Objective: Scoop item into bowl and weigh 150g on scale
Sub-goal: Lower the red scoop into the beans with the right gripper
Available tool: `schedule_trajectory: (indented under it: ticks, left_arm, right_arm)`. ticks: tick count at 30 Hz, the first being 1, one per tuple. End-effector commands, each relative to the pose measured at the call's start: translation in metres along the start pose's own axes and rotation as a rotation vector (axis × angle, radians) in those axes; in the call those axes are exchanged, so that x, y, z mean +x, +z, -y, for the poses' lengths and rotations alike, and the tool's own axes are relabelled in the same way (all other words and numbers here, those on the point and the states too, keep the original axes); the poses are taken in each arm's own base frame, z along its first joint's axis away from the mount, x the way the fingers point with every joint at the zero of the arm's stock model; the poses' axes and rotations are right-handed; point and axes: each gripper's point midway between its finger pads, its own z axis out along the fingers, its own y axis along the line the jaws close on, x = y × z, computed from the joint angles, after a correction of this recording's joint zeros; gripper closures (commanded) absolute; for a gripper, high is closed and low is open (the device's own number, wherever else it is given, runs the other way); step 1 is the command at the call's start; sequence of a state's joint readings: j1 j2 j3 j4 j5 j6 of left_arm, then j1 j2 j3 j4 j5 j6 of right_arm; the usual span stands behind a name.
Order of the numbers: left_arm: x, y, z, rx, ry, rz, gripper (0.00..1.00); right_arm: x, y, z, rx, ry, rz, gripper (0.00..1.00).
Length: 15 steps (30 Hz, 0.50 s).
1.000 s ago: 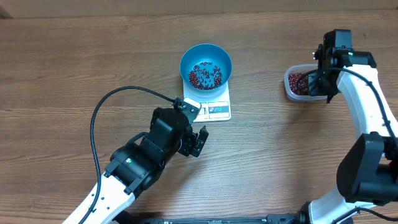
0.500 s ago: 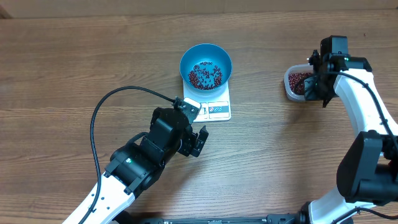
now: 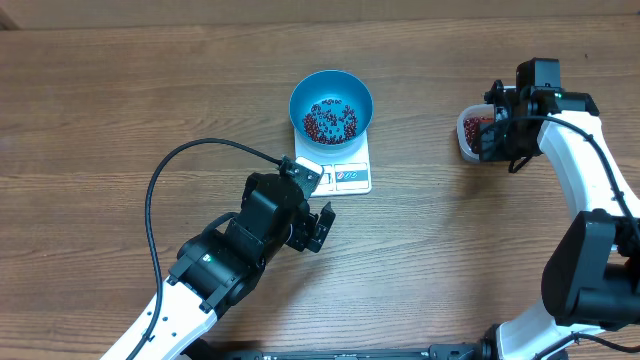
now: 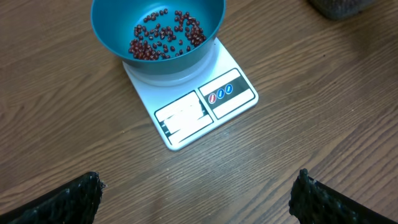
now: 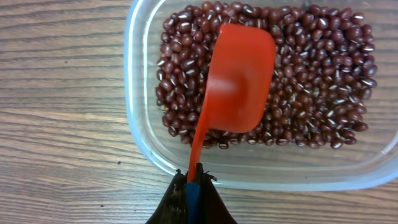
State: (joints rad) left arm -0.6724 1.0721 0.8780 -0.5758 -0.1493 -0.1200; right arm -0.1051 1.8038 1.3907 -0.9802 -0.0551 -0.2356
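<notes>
Many beans (image 5: 305,81) fill the tub (image 5: 138,124); red scoop (image 5: 239,74) seemingly touches them.

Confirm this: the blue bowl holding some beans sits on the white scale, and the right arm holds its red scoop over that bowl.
One thing is wrong: the right wrist view shows the red scoop, gripped by the right fingers, over the clear tub of beans, not the blue bowl. That bowl, with beans, does sit on the white scale.
</notes>
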Motion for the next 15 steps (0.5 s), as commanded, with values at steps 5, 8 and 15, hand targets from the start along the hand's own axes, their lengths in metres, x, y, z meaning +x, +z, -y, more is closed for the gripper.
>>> schedule_trajectory:
  ticks: [5, 8, 15]
  left_arm:
    - [0.0015, 0.002, 0.0007, 0.008, 0.014, -0.009, 0.01]
    - [0.0015, 0.002, 0.0007, 0.008, 0.014, -0.009, 0.0]
    - [0.0015, 0.002, 0.0007, 0.008, 0.014, -0.009, 0.0]
  right_arm:
    - [-0.0018, -0.0025, -0.0208, -0.142, 0.002, 0.028, 0.96]
    - [-0.0011, -0.0029, -0.0198, -0.168, 0.02, 0.03, 0.96]
    - [0.0038, -0.0029, -0.0166, -0.282, 0.092, 0.043, 0.96]
